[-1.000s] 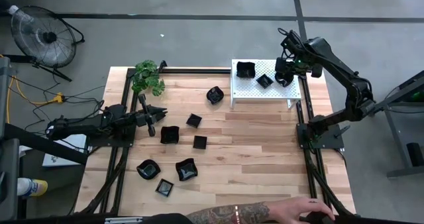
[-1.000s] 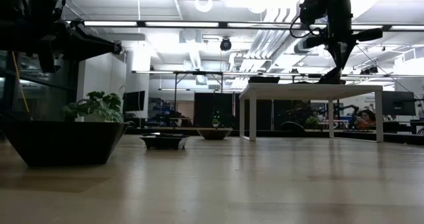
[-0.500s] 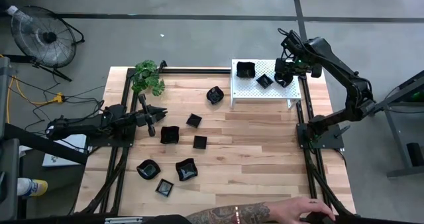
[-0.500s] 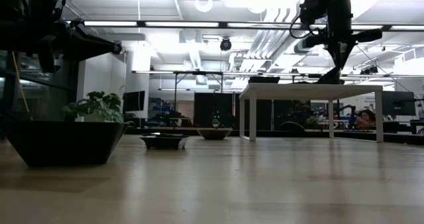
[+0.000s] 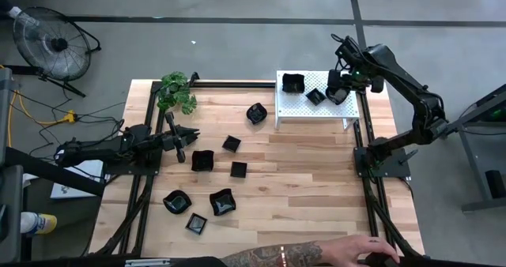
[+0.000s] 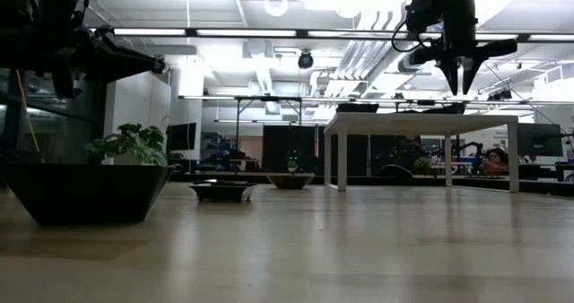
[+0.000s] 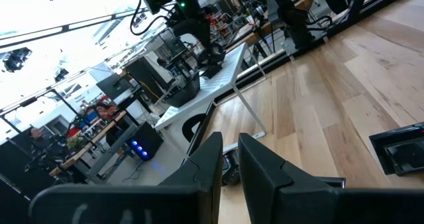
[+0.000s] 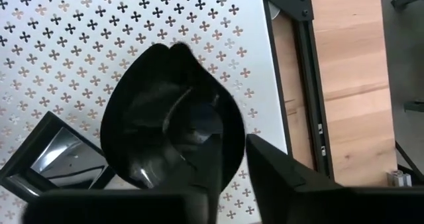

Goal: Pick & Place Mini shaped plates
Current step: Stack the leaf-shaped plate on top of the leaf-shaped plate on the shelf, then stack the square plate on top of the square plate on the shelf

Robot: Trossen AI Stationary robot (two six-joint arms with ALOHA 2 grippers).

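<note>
My right gripper point(image 5: 335, 89) hangs open over the right end of the white perforated rack point(image 5: 312, 110). Just under it a rounded black mini plate point(image 8: 165, 131) lies on the rack, its rim between the parted fingers point(image 8: 278, 177). In the low view the right gripper point(image 6: 457, 90) stands just above the rack top point(image 6: 421, 119). Two more plates point(image 5: 293, 83) point(image 5: 315, 96) sit on the rack. Several black plates lie on the table, among them a wavy one point(image 5: 256, 113) and a square one point(image 5: 238, 170). My left gripper point(image 5: 194, 134) waits partly open at the table's left, holding nothing.
A potted plant point(image 5: 175, 92) stands at the back left corner. A floor fan point(image 5: 47, 38) is off the table to the left. A person's tattooed arm and hand point(image 5: 348, 251) rest at the front edge. Black frame rails point(image 5: 364, 164) run along both sides.
My right gripper has opened and let go of the rounded plate on the rack. The left arm has not moved.
</note>
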